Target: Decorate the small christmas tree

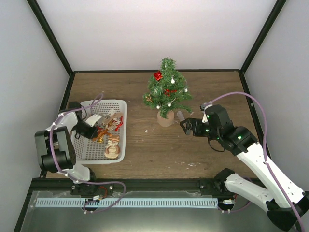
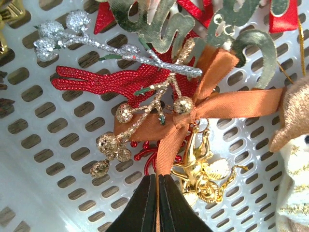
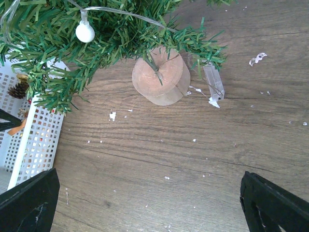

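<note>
The small christmas tree (image 1: 167, 90) stands on its tan round base (image 3: 161, 79) at the table's middle back, with red bows, white light balls and an orange bow on it. My right gripper (image 1: 186, 124) is open and empty, just right of the base, above bare wood. My left gripper (image 2: 159, 186) is down in the white basket (image 1: 120, 108), shut on a tail of an orange ribbon bow (image 2: 212, 104). Around the bow lie a gold angel ornament (image 2: 203, 169), a red beaded sprig (image 2: 96, 79), silver and gold glitter berry sprigs and a gold script ornament (image 2: 174, 24).
A snowman-like figure (image 1: 113, 145) lies in the basket's near end. A small clear plastic tag (image 3: 214, 83) lies beside the tree base. White crumbs dot the wooden table. The basket's corner (image 3: 29, 145) shows left in the right wrist view. Black frame posts and white walls surround the table.
</note>
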Controlling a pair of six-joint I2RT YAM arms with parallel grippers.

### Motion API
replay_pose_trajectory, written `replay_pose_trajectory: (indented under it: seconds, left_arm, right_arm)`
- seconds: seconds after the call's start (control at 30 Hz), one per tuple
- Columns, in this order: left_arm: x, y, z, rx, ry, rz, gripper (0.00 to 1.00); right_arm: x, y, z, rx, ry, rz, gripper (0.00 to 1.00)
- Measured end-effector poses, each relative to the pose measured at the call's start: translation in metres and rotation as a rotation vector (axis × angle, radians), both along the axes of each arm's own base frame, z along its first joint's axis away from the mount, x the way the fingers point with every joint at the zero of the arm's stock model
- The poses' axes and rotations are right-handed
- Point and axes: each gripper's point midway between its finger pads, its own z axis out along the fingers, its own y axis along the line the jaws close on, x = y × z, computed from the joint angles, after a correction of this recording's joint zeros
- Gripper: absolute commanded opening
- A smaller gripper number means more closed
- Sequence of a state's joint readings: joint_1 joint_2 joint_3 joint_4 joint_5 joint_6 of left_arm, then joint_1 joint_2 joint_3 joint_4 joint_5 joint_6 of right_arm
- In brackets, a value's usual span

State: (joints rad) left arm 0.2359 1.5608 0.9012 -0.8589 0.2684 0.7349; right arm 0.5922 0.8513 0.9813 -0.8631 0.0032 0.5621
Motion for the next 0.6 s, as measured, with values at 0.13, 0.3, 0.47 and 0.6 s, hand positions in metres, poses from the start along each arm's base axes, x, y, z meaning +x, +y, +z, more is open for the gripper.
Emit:
replay_pose_trajectory:
  seconds: [0.13,0.3,0.47,0.6]
  left_arm:
    - [-0.001,-0.001,0.003,-0.002,-0.003,-0.002,0.03]
    - [0.003,-0.003,0.009,-0.018,-0.011,0.002,0.00]
    - [0.016,-0.002,0.019,-0.024,-0.047,0.006,0.00]
    - [0.015,-0.003,0.021,-0.030,-0.046,0.002,0.06]
  right_arm:
    - [0.000,0.000,0.001,0.003,-0.004,0.000,0.95]
    - [-0.001,0.000,0.002,0.005,-0.007,0.000,0.95]
    - [0.000,0.000,0.002,0.005,-0.008,0.001,0.95]
    - [0.000,0.000,0.002,0.005,-0.008,0.001,0.95]
